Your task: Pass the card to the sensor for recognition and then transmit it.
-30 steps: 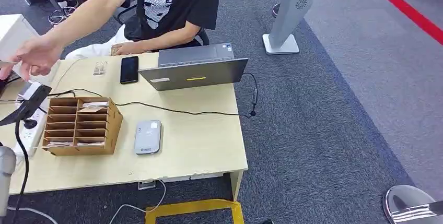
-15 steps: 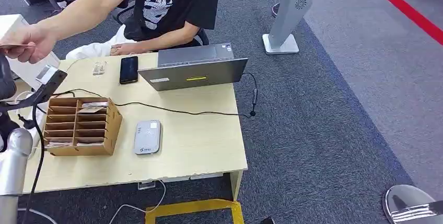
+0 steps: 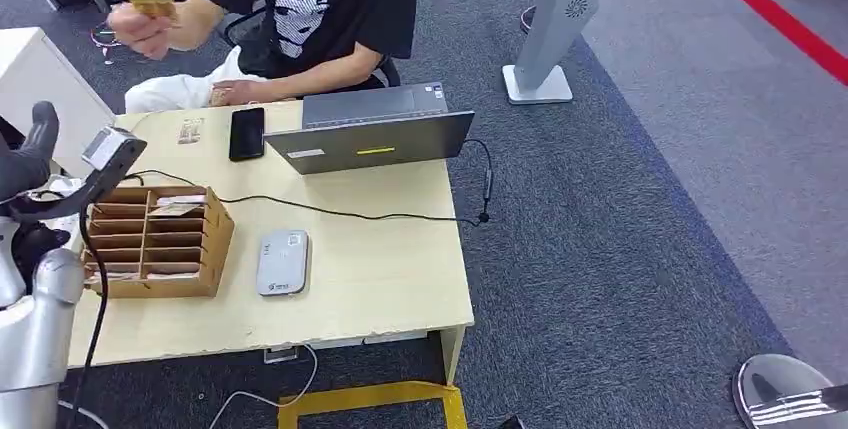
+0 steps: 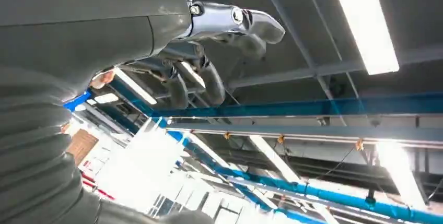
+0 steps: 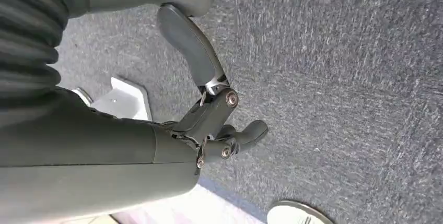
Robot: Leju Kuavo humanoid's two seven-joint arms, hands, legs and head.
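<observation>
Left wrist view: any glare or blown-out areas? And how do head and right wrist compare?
Left wrist view: pointed up at ceiling lights, strip lamps and the lower background blown out, left hand dark against them. Head view: even light, the card in the person's hand slightly soft. Right wrist view: even, right hand sharp over carpet, no glare.

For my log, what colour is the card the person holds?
Gold or tan: the card, best in the head view.

A pale wooden table (image 3: 380, 289) carries a cardboard sorter (image 3: 155, 241) near its left edge, with a grey card reader (image 3: 283, 262) beside it. Along the far edge sit a laptop (image 3: 372, 129) and black phone (image 3: 247, 133).
</observation>
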